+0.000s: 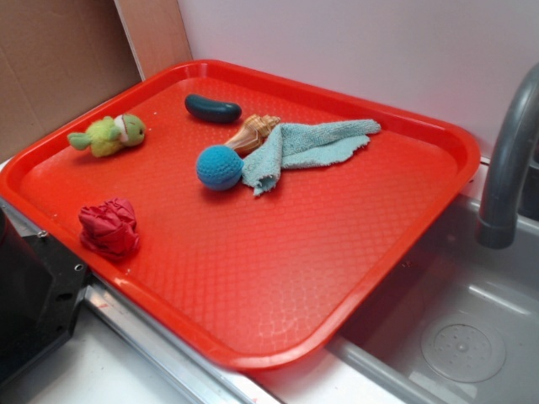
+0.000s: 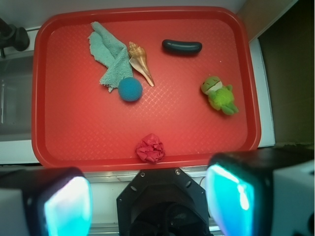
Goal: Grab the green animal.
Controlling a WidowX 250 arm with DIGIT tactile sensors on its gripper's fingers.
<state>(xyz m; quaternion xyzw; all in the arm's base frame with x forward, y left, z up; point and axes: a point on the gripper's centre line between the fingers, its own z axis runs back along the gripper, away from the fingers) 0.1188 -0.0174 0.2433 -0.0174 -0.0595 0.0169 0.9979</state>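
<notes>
The green animal point(image 1: 111, 134) point(image 2: 218, 94), a small fuzzy yellow-green plush with a white face patch, lies on the red tray point(image 1: 278, 252) point(image 2: 74, 132) near its far left corner in the exterior view. In the wrist view it sits at the tray's right side. My gripper point(image 2: 150, 204) hovers high above the tray's near edge, well away from the plush, with its two blue-lit pads point(image 2: 69, 206) spread wide and nothing between them. The gripper does not show in the exterior view.
On the tray also lie a dark green pickle-like object point(image 1: 212, 108) point(image 2: 181, 46), a blue crocheted ball point(image 1: 220, 167) point(image 2: 130, 90), a shell point(image 1: 255, 130) point(image 2: 140, 63), a teal cloth point(image 1: 307, 145) point(image 2: 109, 56) and a crumpled red lump point(image 1: 109, 225) point(image 2: 150, 148). A sink point(image 1: 455, 320) with a faucet point(image 1: 509, 160) lies right. The robot's black base point(image 2: 165, 201) sits below.
</notes>
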